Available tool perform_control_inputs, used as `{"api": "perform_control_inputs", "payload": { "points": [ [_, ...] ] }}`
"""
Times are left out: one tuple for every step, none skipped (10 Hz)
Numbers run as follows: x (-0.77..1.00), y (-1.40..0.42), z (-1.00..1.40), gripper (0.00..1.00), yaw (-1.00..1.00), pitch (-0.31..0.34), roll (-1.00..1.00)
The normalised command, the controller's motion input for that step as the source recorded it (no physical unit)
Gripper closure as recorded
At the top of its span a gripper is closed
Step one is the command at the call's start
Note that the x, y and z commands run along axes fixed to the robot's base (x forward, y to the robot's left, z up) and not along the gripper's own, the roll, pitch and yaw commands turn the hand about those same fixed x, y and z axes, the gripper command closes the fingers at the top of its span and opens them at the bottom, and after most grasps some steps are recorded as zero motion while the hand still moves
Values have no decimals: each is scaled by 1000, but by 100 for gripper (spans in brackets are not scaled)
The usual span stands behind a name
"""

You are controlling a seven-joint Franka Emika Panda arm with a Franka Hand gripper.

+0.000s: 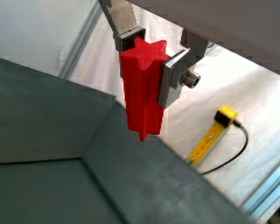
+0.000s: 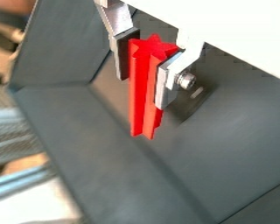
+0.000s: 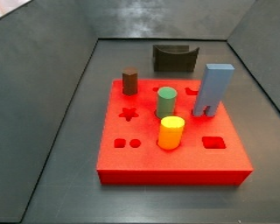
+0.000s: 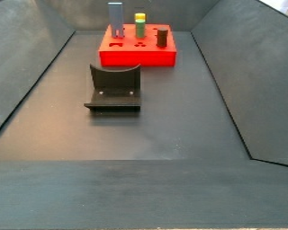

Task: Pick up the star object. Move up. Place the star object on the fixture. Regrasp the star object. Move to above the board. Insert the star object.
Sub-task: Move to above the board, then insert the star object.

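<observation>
Both wrist views show gripper [image 1: 152, 54] clamping star object [image 1: 142, 87]; board hidden.

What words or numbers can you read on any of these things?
None: no words, numbers or signs show in any view.
The red star piece held in the end effector, high over the bin wall, is plain.
The red board, its pegs and the fixture are plain.

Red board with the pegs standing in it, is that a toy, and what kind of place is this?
Probably a robot test bench, not a playroom. The red board with shaped holes sits in a grey walled bin beside the fixture, and the gripper, up above the bin wall, holds a red star object between its fingers.
</observation>
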Motion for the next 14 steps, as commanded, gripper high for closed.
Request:
{"api": "perform_control_inputs", "payload": {
  "points": [
    [-316,-1000,129,100,-148,-69,-1000],
    [-328,-1000,121,100,-155,-65,-1000],
    [-334,-1000,121,100,-161,-61,-1000],
    [-337,-1000,123,100,-165,-56,-1000],
    [-352,-1000,122,100,-170,-39,-1000],
    [-359,-1000,122,100,-172,-35,-1000],
    [-383,-985,118,100,-169,-25,-1000],
    [-264,-610,77,100,-165,-20,-1000],
    [-174,-336,38,100,-157,-21,-1000],
    [-131,-210,22,100,-138,-22,-917],
    [-92,-97,19,100,-75,-23,-618],
    [-70,-59,5,100,-46,-26,-409],
    [-45,-14,4,100,-20,-20,-222],
    [0,0,0,100,0,-4,0]
  ]
}}
